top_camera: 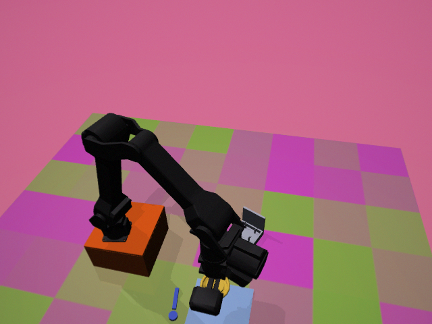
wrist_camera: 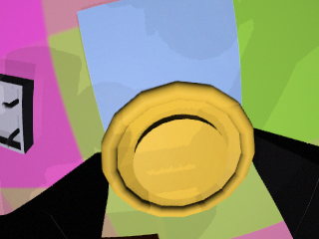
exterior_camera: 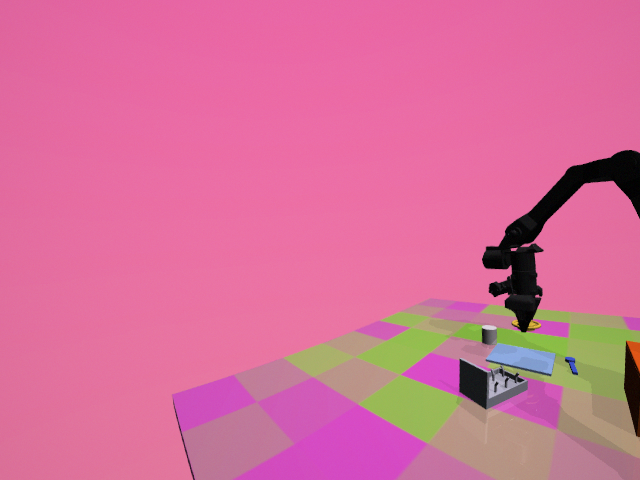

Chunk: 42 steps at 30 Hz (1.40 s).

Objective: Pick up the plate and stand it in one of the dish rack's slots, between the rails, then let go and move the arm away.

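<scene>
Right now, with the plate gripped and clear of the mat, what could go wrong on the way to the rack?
The gripper pinches the yellow plate only at opposite rim edges, and it hangs flat, so a quick swing might slip it free. It must be turned upright before the dish rack, whose slots look narrow between the rails, so it could catch on them. The grey cup stands near the path.

The plate point(wrist_camera: 178, 155) looks like smooth yellow plastic or glazed ware with a soft sheen on its ridged rim. The gripper point(wrist_camera: 179, 179) clamped on it is plain matt black, as is the arm point(top_camera: 167, 174) (no highlights anywhere on it). The dish rack point(exterior_camera: 491, 384) reads as dull grey metal or plastic. The blue mat point(exterior_camera: 522, 360) is flat and matt. The checkered floor point(exterior_camera: 310, 403) is faintly glossy, carrying pale reflections.
</scene>
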Each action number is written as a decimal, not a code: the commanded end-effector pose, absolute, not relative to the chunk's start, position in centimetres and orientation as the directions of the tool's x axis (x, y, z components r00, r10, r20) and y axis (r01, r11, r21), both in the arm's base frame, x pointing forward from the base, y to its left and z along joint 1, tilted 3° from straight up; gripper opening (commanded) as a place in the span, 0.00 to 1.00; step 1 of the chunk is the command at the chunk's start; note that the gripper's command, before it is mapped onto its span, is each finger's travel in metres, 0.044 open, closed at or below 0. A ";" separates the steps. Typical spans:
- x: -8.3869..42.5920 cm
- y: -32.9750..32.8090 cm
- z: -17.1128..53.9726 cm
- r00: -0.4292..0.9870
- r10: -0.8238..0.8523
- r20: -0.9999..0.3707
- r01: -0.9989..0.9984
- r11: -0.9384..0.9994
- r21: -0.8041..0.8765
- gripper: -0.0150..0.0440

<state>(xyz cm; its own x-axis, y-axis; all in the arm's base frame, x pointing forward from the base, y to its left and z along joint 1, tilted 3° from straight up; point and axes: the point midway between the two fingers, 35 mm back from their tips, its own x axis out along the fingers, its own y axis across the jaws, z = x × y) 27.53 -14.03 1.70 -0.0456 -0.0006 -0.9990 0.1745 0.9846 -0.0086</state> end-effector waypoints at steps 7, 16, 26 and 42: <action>27.9 -14.1 7.9 -0.029 -0.007 -1.000 0.176 0.984 -0.012 0.25; 27.7 -14.0 10.6 -0.029 -0.007 -1.000 0.176 0.984 -0.012 0.25; 29.1 -8.6 10.6 -0.022 -0.002 -1.000 0.374 0.927 -0.010 0.25; 29.6 -4.1 9.9 -0.021 0.031 -0.999 0.515 0.857 0.016 0.25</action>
